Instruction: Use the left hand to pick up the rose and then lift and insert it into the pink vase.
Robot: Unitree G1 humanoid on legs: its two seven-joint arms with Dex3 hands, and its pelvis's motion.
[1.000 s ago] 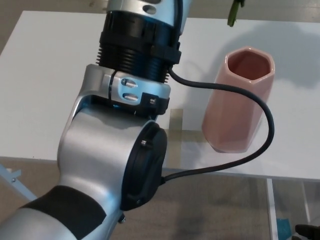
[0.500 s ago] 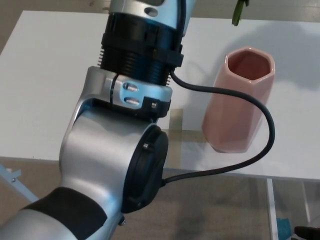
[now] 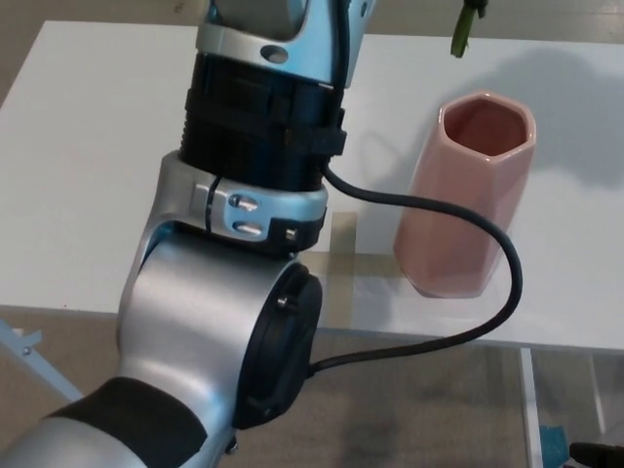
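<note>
Only the green stem end of the rose (image 3: 464,27) shows, hanging down from the top edge of the head view, above and just behind the pink vase (image 3: 468,200). The flower itself is out of frame. The vase is a tall, faceted pot standing upright on the white table (image 3: 88,175), its open mouth (image 3: 486,125) empty. My left forearm (image 3: 253,195), silver and black with a looping black cable (image 3: 487,283), rises through the middle of the picture and leaves it at the top. The left hand is out of frame, so whether it holds the stem cannot be seen.
The table's front edge (image 3: 419,336) runs just below the vase. Under it are tan floor, a table leg (image 3: 531,409) and a small dark object (image 3: 597,454) at the bottom right corner.
The stem end has shifted a little to the right, closer to the line of the vase mouth. My left forearm's wrist collar has turned and shifted slightly left. The vase has not moved.
</note>
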